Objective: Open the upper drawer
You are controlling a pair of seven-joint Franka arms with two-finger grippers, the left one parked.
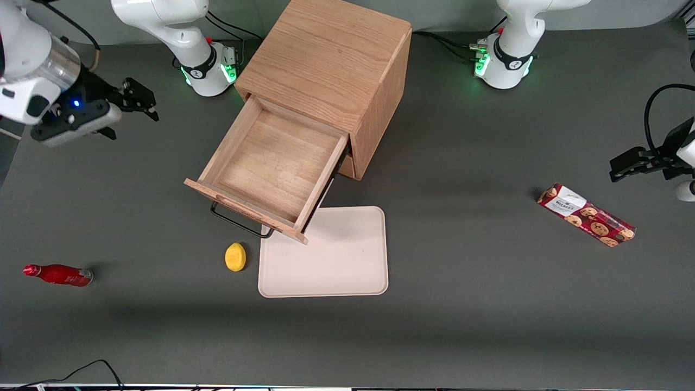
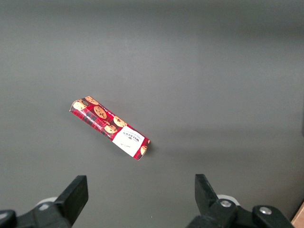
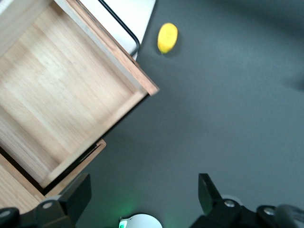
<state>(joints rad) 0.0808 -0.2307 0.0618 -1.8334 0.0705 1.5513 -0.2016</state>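
Observation:
The upper drawer (image 1: 271, 163) of the oak cabinet (image 1: 326, 60) stands pulled far out, and its shallow wooden tray is empty. Its thin black bar handle (image 1: 239, 221) is at the front, toward the front camera. My right gripper (image 1: 134, 124) hangs above the table toward the working arm's end, well apart from the drawer, open and holding nothing. In the right wrist view the open drawer (image 3: 61, 95) shows beside the gripper (image 3: 142, 197), whose fingers (image 3: 76, 194) stand wide apart over bare table. The lower drawer is mostly hidden under the upper one.
A white tray (image 1: 326, 252) lies on the table in front of the drawer, partly under it. A yellow lemon-like thing (image 1: 235, 256) lies beside the tray. A red bottle (image 1: 58, 275) lies toward the working arm's end. A cookie box (image 1: 586, 215) lies toward the parked arm's end.

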